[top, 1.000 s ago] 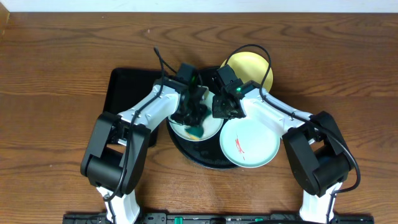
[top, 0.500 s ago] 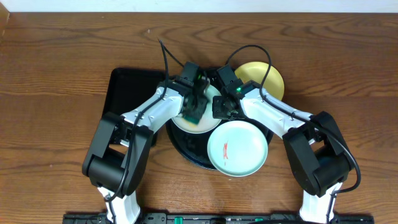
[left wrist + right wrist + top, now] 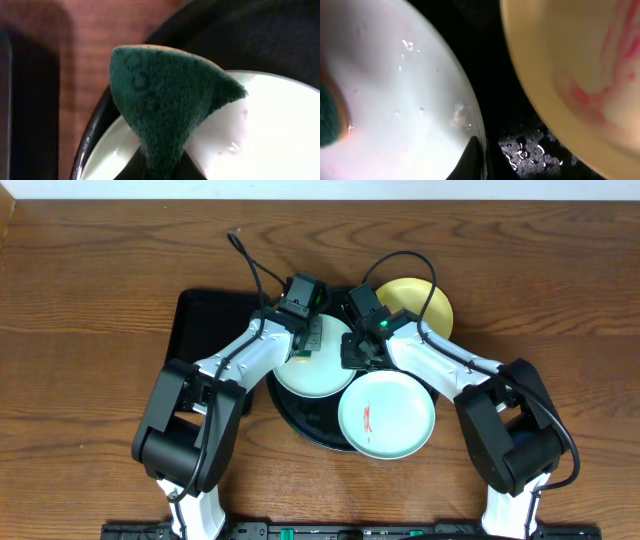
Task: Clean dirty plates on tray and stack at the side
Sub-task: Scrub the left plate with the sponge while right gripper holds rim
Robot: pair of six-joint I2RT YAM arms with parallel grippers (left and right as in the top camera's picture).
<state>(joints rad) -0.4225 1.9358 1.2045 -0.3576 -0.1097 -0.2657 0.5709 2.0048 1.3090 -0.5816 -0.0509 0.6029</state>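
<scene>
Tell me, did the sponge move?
Yes. The sponge slid from the near side of the plate to its far side, away from the near rim of the tray.

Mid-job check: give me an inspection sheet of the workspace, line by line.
Surface: wooden table.
Job's things: round tray at centre. Mint plate on it, no smears visible. Second mint plate red-smeared, overhanging the tray's right rim. Yellow plate red-smeared, behind the right arm.
Clutter: rectangular black tray, left of the round one.
Grippers: left gripper shut on green sponge at the mint plate's edge. Right gripper at that plate's rim, grip unclear.
Cables: left cable loops off the left wrist. Right cable arcs above the yellow plate.
Surroundings: pale strip beyond the far edge.
</scene>
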